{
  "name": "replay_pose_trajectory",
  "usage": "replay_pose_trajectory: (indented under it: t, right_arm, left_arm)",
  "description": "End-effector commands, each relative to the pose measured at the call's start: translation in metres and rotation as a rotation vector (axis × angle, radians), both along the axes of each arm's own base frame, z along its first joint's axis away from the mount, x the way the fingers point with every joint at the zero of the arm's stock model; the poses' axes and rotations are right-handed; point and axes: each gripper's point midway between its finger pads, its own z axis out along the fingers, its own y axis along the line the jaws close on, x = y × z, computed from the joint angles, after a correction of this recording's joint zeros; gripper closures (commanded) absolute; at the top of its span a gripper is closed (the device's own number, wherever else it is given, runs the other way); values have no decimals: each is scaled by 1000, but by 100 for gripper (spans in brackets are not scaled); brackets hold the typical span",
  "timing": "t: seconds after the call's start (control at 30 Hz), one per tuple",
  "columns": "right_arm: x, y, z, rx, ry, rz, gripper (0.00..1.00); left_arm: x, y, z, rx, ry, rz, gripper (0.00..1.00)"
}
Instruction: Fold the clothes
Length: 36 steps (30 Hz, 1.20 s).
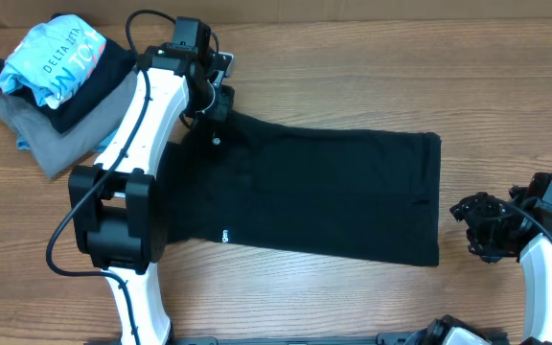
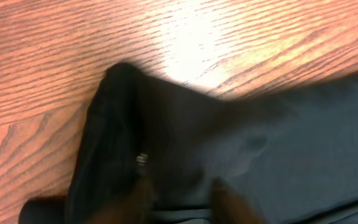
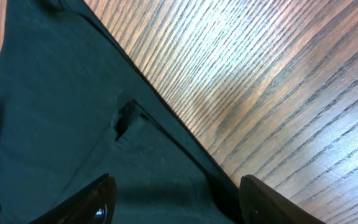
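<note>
Left fingers (image 2: 135,205) parted, holding nothing, over black garment (image 1: 324,192) at its upper-left corner. Right fingers (image 3: 95,199) wide, empty, at its right edge. Garment lies mid-tabletop (image 1: 353,67) as long flat rectangle; crosswise folds apparently left to do.

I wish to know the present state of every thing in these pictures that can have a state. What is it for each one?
Large plain black soft-fabric garment: laid flat as a long rectangle on the wooden table.
Light-blue printed shirt: folded, on top of a pile.
Grey folded garment: folded, near the bottom of that pile.
Left gripper: open, over the black garment's far left corner.
Right gripper: open, empty, at the garment's right edge.
</note>
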Motion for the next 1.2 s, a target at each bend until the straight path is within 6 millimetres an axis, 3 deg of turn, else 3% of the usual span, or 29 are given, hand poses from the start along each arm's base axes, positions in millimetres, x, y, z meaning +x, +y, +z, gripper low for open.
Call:
replay_pose_trajectory:
  t: [0.0,0.23,0.4,0.5,0.73,0.87,1.03,1.17]
  right_arm:
    - [7,-4,10,-17,-36,4,32]
    - [6,-3,10,-15,-32,4,32]
    - [6,-3,10,-15,-31,4,32]
    - [5,-3,9,-13,-28,4,32]
    - [5,-3,9,-13,-27,4,32]
    - [5,-3,9,-13,-27,4,32]
    - [5,-3,9,-13,-28,4,32]
    - [5,-3,9,-13,-28,4,32]
  left_arm:
    - [-5,10,1,60,14,-11,37]
    - [-39,32,-33,146,151,8,35]
    - [-42,33,-73,140,133,25,37]
    - [-38,33,-81,137,107,27,46]
    - [-22,35,-77,154,39,39,74]
    - [-18,39,-77,176,24,51,95]
    - [-16,47,-69,221,24,69,96]
    - [-18,47,-42,221,58,87,96]
